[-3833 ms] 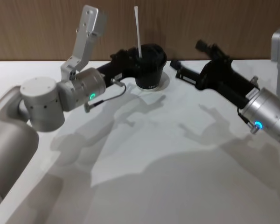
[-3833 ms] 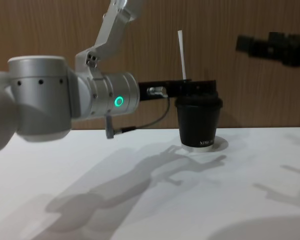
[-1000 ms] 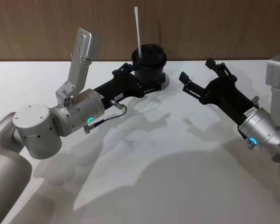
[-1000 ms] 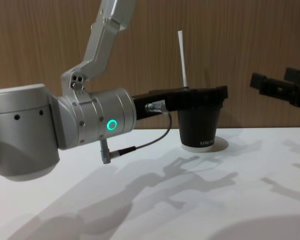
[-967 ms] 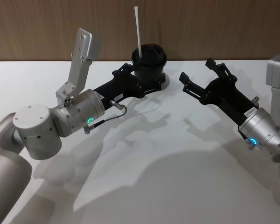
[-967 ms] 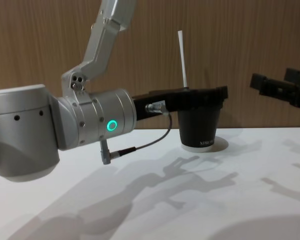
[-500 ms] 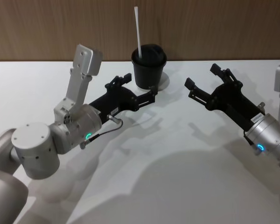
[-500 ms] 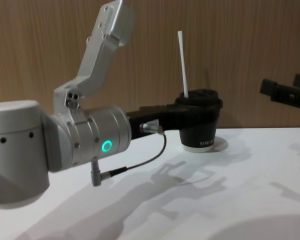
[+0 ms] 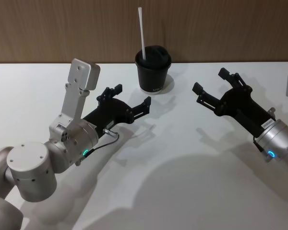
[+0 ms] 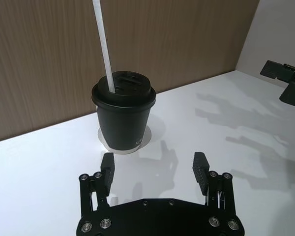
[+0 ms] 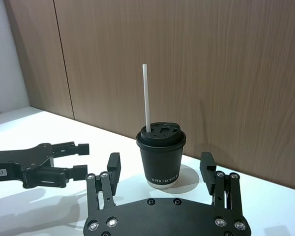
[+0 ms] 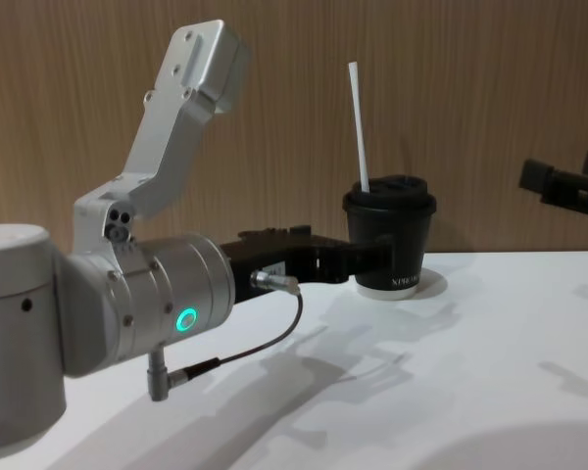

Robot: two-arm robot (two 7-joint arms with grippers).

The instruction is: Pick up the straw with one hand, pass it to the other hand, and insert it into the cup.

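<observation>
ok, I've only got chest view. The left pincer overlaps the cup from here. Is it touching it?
Observer: No. In head view the left pincer sits apart from the cup, with bare table between them.
Operator: Open or shut?
Observer: Open. The left wrist view shows its fingers spread with nothing between them.
Operator: And the right one?
Observer: The right pincer is open too, off to the cup's right, holding nothing.

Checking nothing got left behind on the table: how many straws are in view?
1. The straw stands nearly upright in the lid of the cup at the table's far edge. Neither open end effector, left or right, holds another.
</observation>
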